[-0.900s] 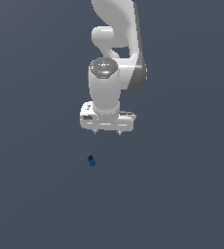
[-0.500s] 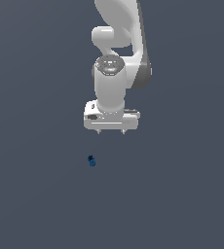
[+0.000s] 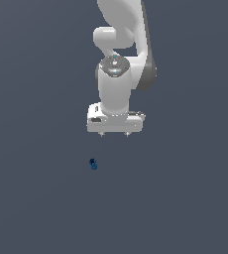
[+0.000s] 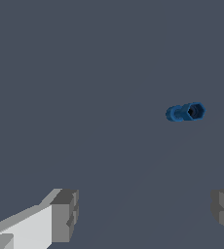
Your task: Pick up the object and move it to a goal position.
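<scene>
**Gripper spread above the grey surface, object lying apart from it**

In the exterior view the object (image 3: 92, 163), a tiny dark-blue lump with a lighter blue part, lies alone on the plain grey surface (image 3: 31, 198). It sits lower in the picture than the gripper and a little toward the exterior view's left of it, apart from it and touching nothing of the arm.

The white arm (image 3: 123, 30) comes down from the top of the picture, its wrist turned so that the gripper (image 3: 114, 134) points straight down. Only two short tips show under the wide white gripper body.

In the wrist view the two grey fingers (image 4: 65, 214) stand far apart with bare surface between them and nothing held. The object (image 4: 185, 112) lies beyond them, nearer the other finger, its dark hollow end facing the camera.
</scene>
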Controlling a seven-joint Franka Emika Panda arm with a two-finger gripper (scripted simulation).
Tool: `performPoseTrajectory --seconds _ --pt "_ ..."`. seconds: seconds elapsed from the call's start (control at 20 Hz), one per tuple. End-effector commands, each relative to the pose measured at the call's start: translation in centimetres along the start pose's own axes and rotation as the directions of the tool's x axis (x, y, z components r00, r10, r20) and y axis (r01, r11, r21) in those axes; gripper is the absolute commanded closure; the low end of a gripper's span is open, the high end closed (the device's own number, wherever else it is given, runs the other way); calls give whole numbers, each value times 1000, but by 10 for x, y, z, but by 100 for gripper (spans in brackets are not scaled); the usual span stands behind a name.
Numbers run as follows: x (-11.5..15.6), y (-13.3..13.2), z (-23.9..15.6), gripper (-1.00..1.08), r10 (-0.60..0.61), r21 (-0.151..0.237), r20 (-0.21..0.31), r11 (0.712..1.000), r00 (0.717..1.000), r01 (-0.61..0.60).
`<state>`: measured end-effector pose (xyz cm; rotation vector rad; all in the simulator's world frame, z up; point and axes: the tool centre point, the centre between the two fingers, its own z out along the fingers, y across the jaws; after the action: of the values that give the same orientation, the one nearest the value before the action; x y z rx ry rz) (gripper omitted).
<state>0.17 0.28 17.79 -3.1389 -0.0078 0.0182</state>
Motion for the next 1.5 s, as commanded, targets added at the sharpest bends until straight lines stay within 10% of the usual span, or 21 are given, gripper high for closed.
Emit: performPoseTrajectory --seconds 0.0,1.45 --pt "4 5 4 -92 6 1 0 1000 1000 -6" --pt "65 99 87 -92 99 -2 -11 995 995 -99"
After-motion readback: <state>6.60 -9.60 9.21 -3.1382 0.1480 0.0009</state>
